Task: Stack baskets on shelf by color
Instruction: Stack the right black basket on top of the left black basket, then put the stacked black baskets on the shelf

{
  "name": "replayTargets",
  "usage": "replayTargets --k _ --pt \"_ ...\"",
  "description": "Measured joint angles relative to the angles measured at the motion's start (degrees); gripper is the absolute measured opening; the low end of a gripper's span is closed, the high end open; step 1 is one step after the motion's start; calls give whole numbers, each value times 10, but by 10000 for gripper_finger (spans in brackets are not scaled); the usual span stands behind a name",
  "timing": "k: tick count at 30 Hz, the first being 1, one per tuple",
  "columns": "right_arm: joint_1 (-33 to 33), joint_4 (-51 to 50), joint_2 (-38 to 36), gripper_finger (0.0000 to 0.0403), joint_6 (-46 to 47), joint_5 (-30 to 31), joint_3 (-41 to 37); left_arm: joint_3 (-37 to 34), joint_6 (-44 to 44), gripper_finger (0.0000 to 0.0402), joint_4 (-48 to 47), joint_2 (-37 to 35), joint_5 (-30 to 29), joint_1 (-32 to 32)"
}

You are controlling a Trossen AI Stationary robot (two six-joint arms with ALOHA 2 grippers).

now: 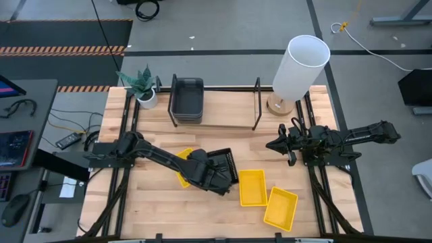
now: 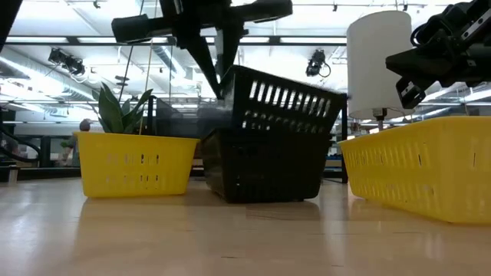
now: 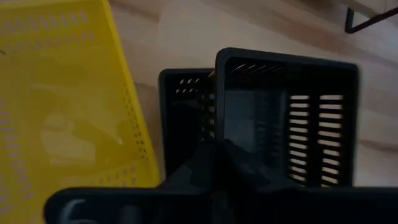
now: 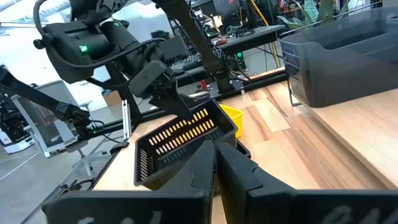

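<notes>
A white cylindrical lamp (image 1: 300, 66) on a round wooden base stands at the back right corner of the slatted wooden bench (image 1: 162, 219). A small green plant in a white pot (image 1: 144, 89) sits at the back left corner. Beside the bench, a grey desk (image 1: 37, 135) carries a black mouse (image 1: 12, 210) and a keyboard (image 1: 67, 141).

- Floor (image 1: 223, 27): grey, smooth, marked with dark lines; hazard-striped strip (image 1: 64, 49) along the upper left of the high view.
- Counter (image 1: 216, 223): light slatted wood.
- White cylindrical lamp (image 1: 300, 66) on a wooden base, at a far corner of the counter.
- Small potted plant (image 1: 143, 86) at the opposite far corner.
- Side desk (image 1: 27, 155) beside the counter, carrying cables and a mouse.
- White cable (image 1: 368, 42) lies on the floor.
- Ceiling (image 2: 69, 23): open beams, strip lighting, hung equipment.
</notes>
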Motion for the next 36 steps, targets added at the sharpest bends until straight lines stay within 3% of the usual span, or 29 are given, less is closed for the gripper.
replayTargets --k 7,14,18,26,32,36 --pt "0 0 0 25 0 0 0 0 15 126 -26 0 42 -2" --pt "0 0 0 25 0 0 0 16 165 198 -25 -23 86 -3" --pt "0 0 0 25 0 0 0 32 289 194 -16 -29 160 17" --pt "0 0 1 25 0 0 0 39 588 157 135 -29 312 43" --pt "0 0 1 25 0 0 0 39 696 150 154 -29 314 48" --pt "0 0 1 25 0 0 0 39 760 173 154 -28 258 45"
